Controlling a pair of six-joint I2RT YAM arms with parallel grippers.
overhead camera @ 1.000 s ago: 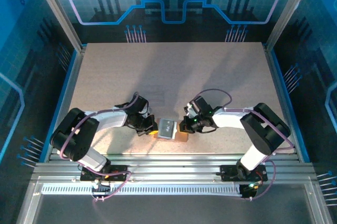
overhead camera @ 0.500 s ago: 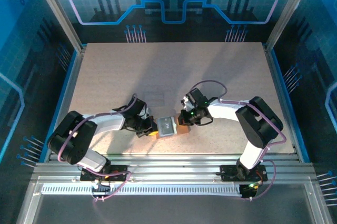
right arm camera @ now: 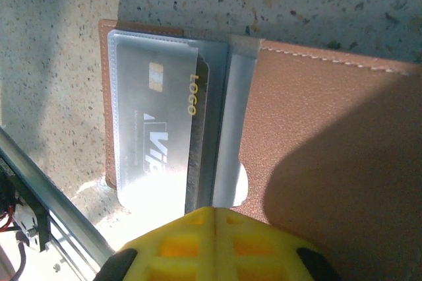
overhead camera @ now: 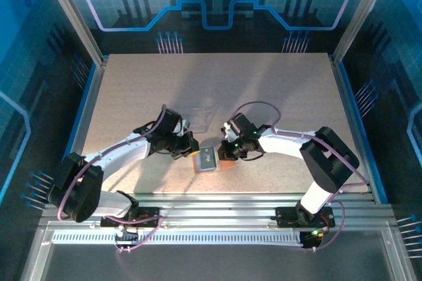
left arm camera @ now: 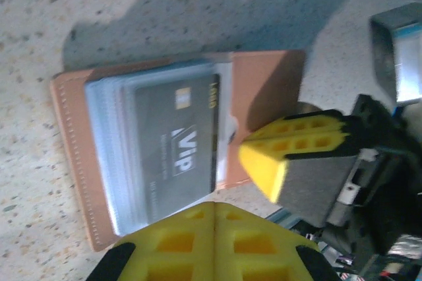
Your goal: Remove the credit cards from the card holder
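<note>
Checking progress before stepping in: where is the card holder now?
Top view: the card holder lies open near the table's front edge, between the left gripper and the right gripper.

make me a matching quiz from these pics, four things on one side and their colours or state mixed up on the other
Things:
1. card holder
2. vip card
3. left tool
4. table

Colour or state:
a. dark grey, tucked in a clear pocket
b. speckled beige
c. salmon brown, lying open
d. yellow, shut

Pairs: 1-c, 2-a, 3-d, 4-b
</note>
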